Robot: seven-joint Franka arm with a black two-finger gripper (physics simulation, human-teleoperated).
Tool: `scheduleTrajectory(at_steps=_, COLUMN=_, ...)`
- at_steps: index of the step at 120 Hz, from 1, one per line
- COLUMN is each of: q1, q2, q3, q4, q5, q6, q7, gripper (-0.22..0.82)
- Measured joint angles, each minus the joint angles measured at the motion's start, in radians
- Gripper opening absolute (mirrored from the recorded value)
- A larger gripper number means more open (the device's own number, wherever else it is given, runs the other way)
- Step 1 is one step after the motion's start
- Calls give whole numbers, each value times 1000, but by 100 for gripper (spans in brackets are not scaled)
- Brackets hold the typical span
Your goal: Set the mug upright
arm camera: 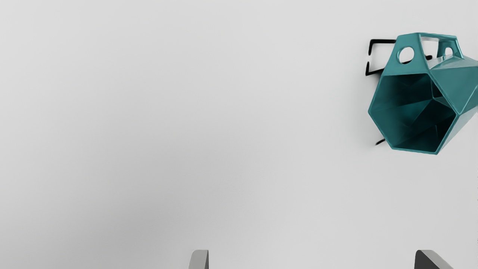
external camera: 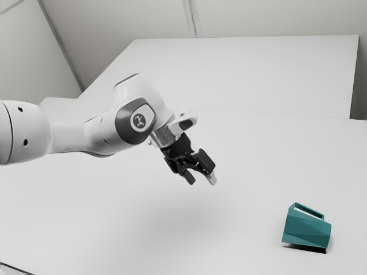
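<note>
Teal mug [external camera: 307, 232] lies on its side, well apart from the open claw [external camera: 202, 180]

The claw hangs above the worktop [external camera: 246, 246], tilted downward, its two fingers [arm camera: 199, 260] spread wide with a gap between them. It is open and apart from the mug. The white arm [external camera: 74, 138], with a grey cover at the wrist joint, comes in from the exterior view's left and reaches out behind the claw.

The mug rests on the worktop, lower than the claw and out beyond it, on the side away from the arm. It is tipped over, with its mouth turned toward the claw, so that the wrist view looks into the dark, faceted inside. The outside is faceted too, and the body narrows from the mouth toward the base end, which points away from the claw. The handle [arm camera: 390, 67] is uppermost, an angular frame with round holes through its sides.

Thin black marks [arm camera: 382, 41] show on the worktop beside the mug and partly behind it, and a dark strip [external camera: 304, 248] runs under the mug. A soft, broad shadow [external camera: 178, 220] falls on the worktop below the claw.
</note>
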Motion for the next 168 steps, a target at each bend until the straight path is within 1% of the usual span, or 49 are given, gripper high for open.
scheduleTrajectory(at_steps=13, q1=-41, q2=6, q3=0, q4=-22, q5=-37, q6=70, q7=0, gripper=60)
scheduleTrajectory(at_steps=29, q1=-83, q2=49, q3=-2, q4=-25, q5=-95, q6=154, q7=5, gripper=60)
scheduleTrajectory(at_steps=44, q1=-123, q2=92, q3=-3, q4=-25, q5=-180, q6=221, q7=25, gripper=60)
scheduleTrajectory(at_steps=61, q1=-173, q2=130, q3=-4, q4=-26, q5=-323, q6=273, q7=69, gripper=60)
scheduleTrajectory(at_steps=77, q1=-207, q2=154, q3=-5, q4=-23, q5=-427, q6=302, q7=114, gripper=60)
scheduleTrajectory(at_steps=92, q1=-236, q2=176, q3=-6, q4=-9, q5=-470, q6=329, q7=153, gripper=60)
scheduleTrajectory(at_steps=137, q1=-295, q2=297, q3=-15, q4=140, q5=-475, q6=365, q7=228, gripper=60)
scheduleTrajectory(at_steps=168, q1=-306, q2=373, q3=-35, q4=216, q5=-473, q6=370, q7=257, gripper=60)
